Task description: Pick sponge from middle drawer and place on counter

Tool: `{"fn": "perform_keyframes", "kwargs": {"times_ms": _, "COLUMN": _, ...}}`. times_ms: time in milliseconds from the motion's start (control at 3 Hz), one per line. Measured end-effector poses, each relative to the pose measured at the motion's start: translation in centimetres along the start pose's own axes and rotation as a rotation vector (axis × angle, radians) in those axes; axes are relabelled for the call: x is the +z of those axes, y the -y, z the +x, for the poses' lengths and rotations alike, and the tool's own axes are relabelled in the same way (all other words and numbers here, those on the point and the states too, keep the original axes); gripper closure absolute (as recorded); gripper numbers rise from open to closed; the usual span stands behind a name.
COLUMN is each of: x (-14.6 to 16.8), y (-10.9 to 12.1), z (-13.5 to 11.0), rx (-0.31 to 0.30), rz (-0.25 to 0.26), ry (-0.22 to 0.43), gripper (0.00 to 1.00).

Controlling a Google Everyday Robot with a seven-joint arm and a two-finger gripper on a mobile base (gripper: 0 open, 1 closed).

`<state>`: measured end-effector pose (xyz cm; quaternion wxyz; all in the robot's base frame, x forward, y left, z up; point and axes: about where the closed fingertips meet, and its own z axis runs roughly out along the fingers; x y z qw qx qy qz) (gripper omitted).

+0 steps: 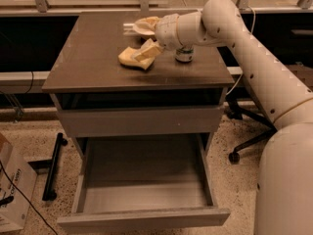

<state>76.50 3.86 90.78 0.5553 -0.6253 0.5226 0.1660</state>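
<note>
- The gripper sits over the back half of the counter, in the upper middle of the frame, at the end of a pale arm that comes in from the right.
- Its two padded fingers are spread wide, with bare counter showing between them, and they clasp nothing.
- The sponge lies on the counter, left of centre of the gripper, and the lower finger's tip is above its upper right edge.
- A small can stands on the counter just right of the sponge, partly hidden by the wrist.
- The middle drawer is pulled far out at the bottom centre of the frame.
- The top drawer front above it is shut.
- A cardboard box stands on the floor at lower left.
- A chair base shows at right.
</note>
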Motion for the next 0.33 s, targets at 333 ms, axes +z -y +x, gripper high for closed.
{"fn": "perform_keyframes", "kwargs": {"times_ms": 333, "x": 0.14, "y": -0.07, "z": -0.02, "rx": 0.0, "rz": -0.002, "ry": 0.001, "gripper": 0.0}}
